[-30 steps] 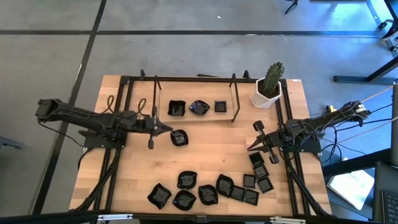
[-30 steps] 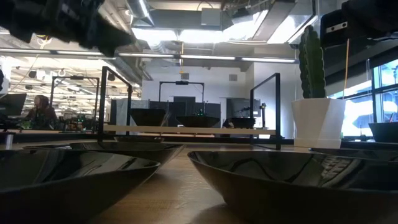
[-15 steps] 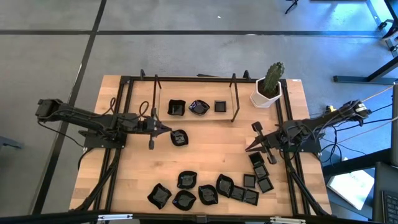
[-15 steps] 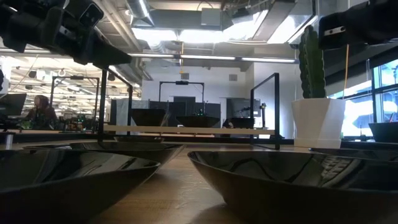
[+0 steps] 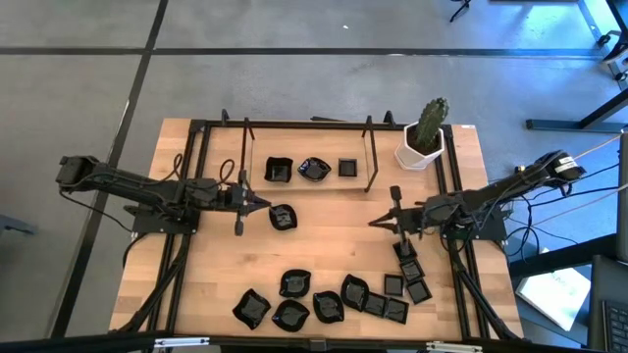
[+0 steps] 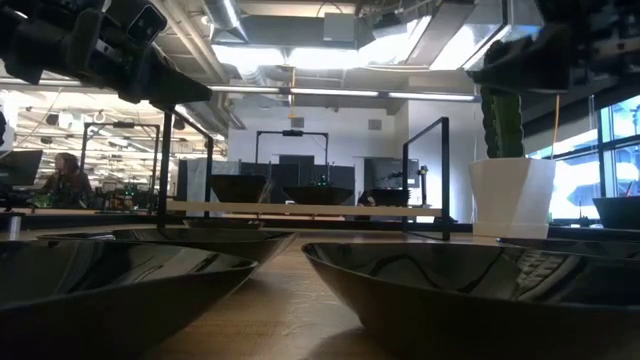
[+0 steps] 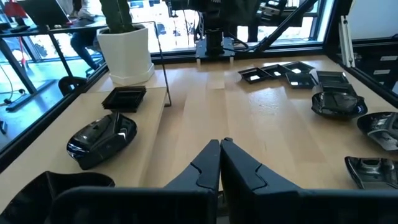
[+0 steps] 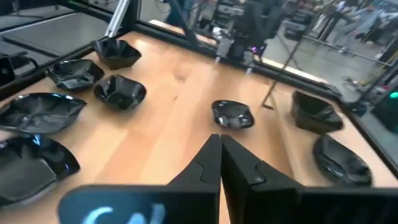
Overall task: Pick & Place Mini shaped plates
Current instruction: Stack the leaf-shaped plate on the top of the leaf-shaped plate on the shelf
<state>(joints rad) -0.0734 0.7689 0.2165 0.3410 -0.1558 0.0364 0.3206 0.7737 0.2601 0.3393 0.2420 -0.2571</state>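
Mini shaped plates, glossy and black, lie in groups on the wooden table. Three plates (image 5: 314, 170) sit on a raised rack at the far side. One plate (image 5: 283, 217) rests on the table just right of my left gripper (image 5: 265, 205), which is shut and holds nothing. Several plates (image 5: 294, 312) lie along the near edge, and square ones (image 5: 410, 267) at the right. My right gripper (image 5: 375, 222) hovers shut and bare near the table's middle, pointing left, above and left of the square plates. In the right wrist view a rounded plate (image 8: 233, 115) lies ahead of it.
A white pot with a green cactus (image 5: 422, 139) stands at the far right corner. The rack's black frame posts (image 5: 371, 157) rise at the far side. Bare wood (image 5: 334, 240) lies between the two grippers and the near plates.
My right gripper has swung out from the table's right edge toward the middle, turning from a slant toward the near edge until it points left. The plates have stayed where they were.
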